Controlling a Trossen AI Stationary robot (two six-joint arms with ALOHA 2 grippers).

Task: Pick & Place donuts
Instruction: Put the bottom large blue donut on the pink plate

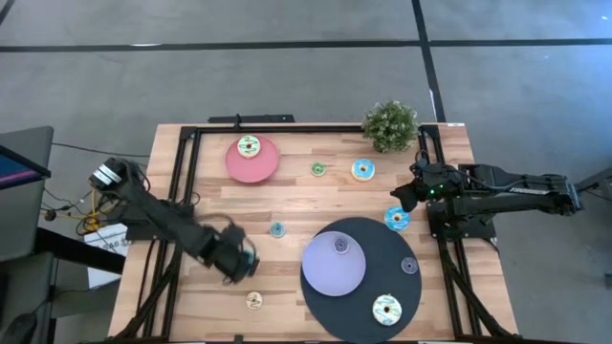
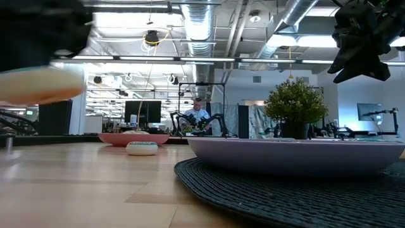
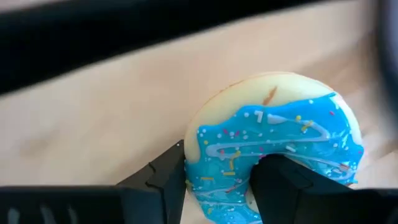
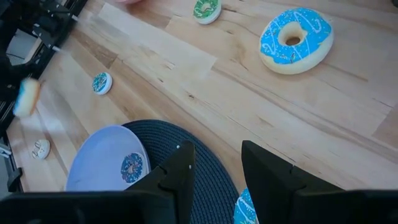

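My left gripper (image 1: 239, 260) is over the table's near left part, shut on a light blue iced donut (image 3: 280, 118) with sprinkles. In the low view that donut (image 2: 38, 85) shows blurred, above the wood. My right gripper (image 1: 400, 196) hangs only slightly open above the right side, just beyond another blue donut (image 1: 397, 218) that lies partly on the dark mat's edge. Other donuts lie flat: one on the pink plate (image 1: 249, 146), a green one (image 1: 317, 169), a blue one (image 1: 362, 170), a small teal one (image 1: 277, 229), a small cream one (image 1: 253, 301). My left gripper holds the blue iced donut by one side of its ring (image 3: 224, 168). One finger (image 3: 280, 180) stands in the donut's hole and the other finger (image 3: 165, 177) is on the outer rim. The donut is lifted clear of the table.
A round dark mat (image 1: 382, 248) carries a lavender plate (image 1: 325, 272) with a small donut (image 1: 340, 246), a purple donut (image 1: 409, 266) and a cream-white donut (image 1: 386, 309). A potted plant (image 1: 390, 124) stands at the far edge. Black frame rails run along the table's sides.
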